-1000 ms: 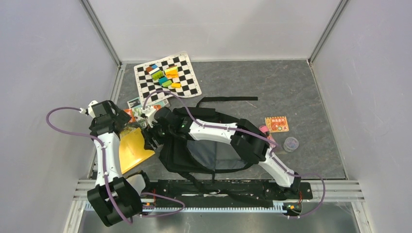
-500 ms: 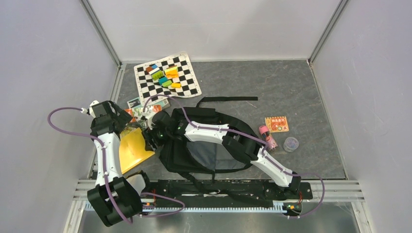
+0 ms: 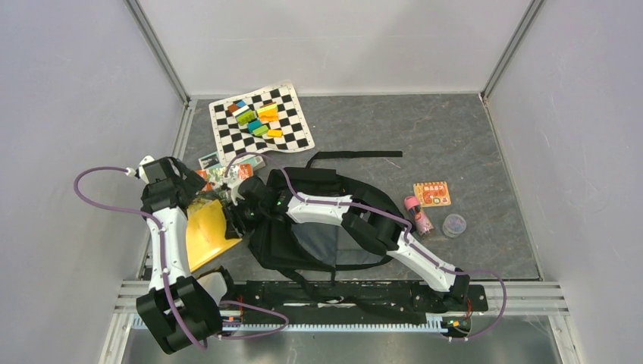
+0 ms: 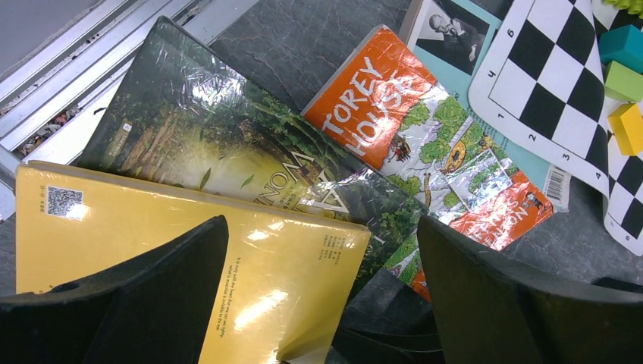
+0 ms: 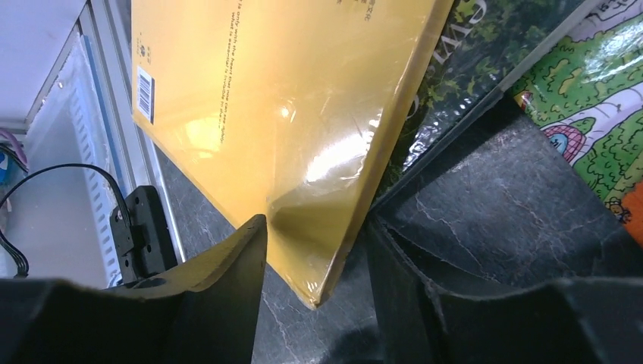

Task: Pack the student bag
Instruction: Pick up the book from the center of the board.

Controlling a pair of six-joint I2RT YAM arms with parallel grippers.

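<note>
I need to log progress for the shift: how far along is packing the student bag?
Done: nothing shows inside the student bag, which lies open with grey lining showing. In hand: the right gripper straddles a corner of the yellow book; whether it grips is unclear. The left gripper hangs open above. Left: green book, orange book, pink bottle and card all lie outside.

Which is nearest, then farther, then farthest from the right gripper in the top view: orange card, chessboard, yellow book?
1. Yellow book, right beside the right gripper, on its left.
2. Chessboard, in the far left corner.
3. Orange card, well off to the right.
</note>
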